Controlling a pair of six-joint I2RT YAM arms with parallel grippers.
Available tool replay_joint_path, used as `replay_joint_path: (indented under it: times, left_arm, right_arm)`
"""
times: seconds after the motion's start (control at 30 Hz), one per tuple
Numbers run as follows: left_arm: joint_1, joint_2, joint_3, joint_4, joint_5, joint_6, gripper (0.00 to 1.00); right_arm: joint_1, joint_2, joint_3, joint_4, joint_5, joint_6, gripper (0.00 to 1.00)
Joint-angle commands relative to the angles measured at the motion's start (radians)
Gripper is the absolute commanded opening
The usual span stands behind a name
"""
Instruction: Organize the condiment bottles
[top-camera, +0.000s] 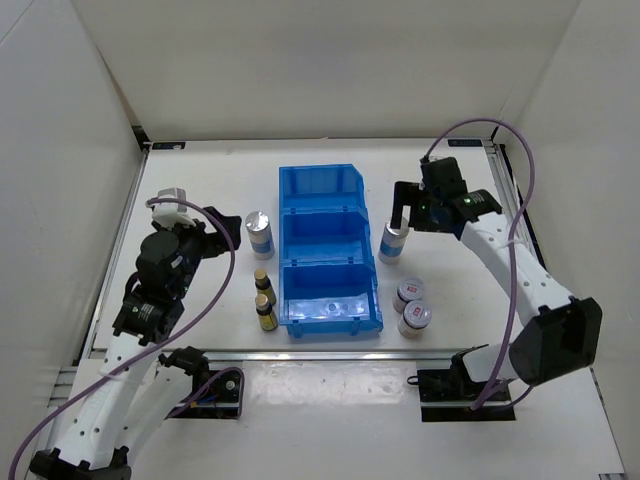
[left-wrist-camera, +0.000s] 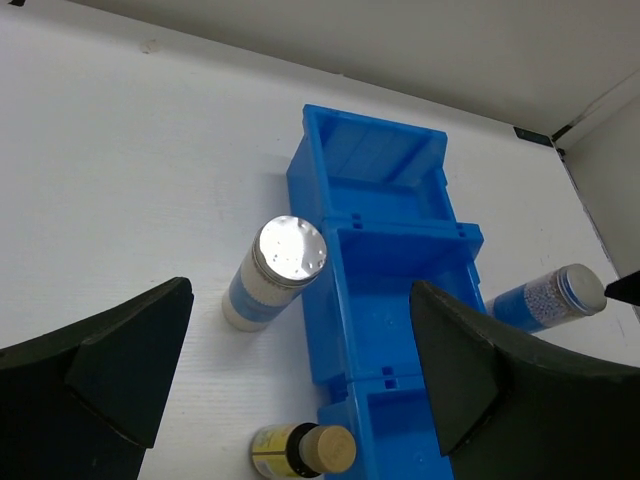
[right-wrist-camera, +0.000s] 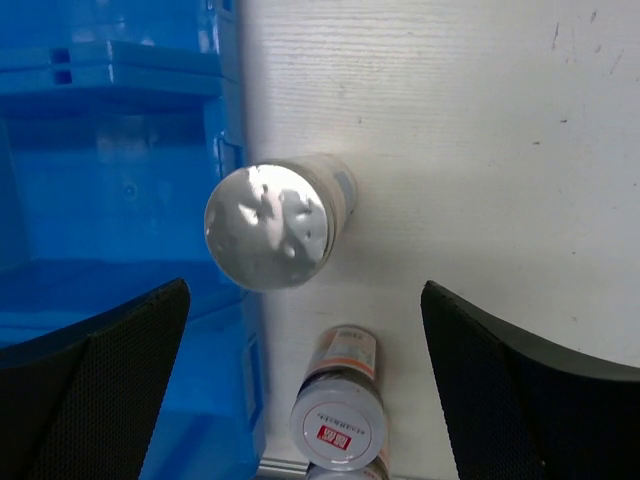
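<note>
Here we see left gripper (left-wrist-camera: 300, 300) and right gripper (right-wrist-camera: 305, 300) splayed, empty — bottles (top-camera: 259, 233) hug the bin's (top-camera: 330, 324) long edges.

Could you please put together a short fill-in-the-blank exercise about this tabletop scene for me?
The blue bin has ___ compartments. The two amber bottles stand beside the bin on the ___ arm's side. The open right hand hovers above a cylinder whose top is ___. Every compartment of the bin is ___.
Missing words: three; left; silver; empty.
</note>
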Motion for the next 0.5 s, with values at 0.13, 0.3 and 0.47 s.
replay_joint_path:
  times: [0.13,0.3,0.47]
  left_arm:
    - [-0.003,-0.016,-0.033,0.041,0.045,-0.022,1.00]
    - [-0.003,-0.016,-0.042,0.050,0.045,-0.031,1.00]
    - [-0.003,-0.006,-0.042,0.050,0.036,-0.031,1.00]
  right_arm:
    - [0.005,0.117,0.049,0.017,0.019,-0.041,1.00]
    - [0.025,0.107,-0.006,0.082,-0.017,-0.041,1.00]
    - [0.025,0.159,0.017,0.082,-0.004,-0.041,1.00]
